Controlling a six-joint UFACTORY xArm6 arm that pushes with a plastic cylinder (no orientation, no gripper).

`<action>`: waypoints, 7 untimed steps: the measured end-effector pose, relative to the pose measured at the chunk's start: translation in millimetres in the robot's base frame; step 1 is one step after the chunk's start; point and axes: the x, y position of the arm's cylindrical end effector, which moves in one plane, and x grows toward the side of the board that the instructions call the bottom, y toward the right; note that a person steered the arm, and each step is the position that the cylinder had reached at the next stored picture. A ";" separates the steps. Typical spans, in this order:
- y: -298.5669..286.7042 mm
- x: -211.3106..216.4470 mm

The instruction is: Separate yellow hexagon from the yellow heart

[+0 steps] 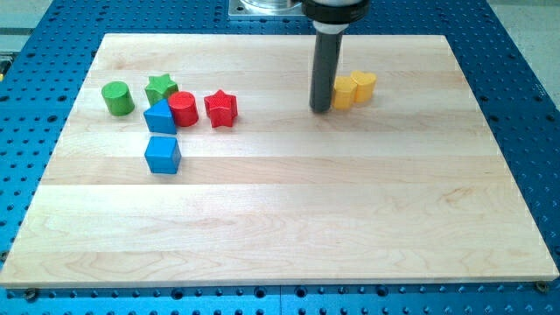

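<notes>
Two yellow blocks touch each other at the view's upper right of centre. The left one looks like the yellow hexagon (345,93); the right one looks like the yellow heart (365,85). My rod comes down from the view's top, and my tip (321,108) rests on the board right against the left side of the yellow hexagon. The rod hides a little of that block's left edge.
A cluster sits at the view's upper left: green cylinder (115,97), green star (161,87), red cylinder (183,108), red star (220,108), blue triangular block (159,117), and a blue cube (163,155) just below. The wooden board (289,219) lies on a blue perforated table.
</notes>
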 end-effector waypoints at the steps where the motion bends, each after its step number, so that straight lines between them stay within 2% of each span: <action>1: 8.0 24.3; 2: 56.3 15.2; 3: 76.2 2.2; 4: 75.3 -33.3; 6: 28.3 -53.2; 7: 19.5 -43.2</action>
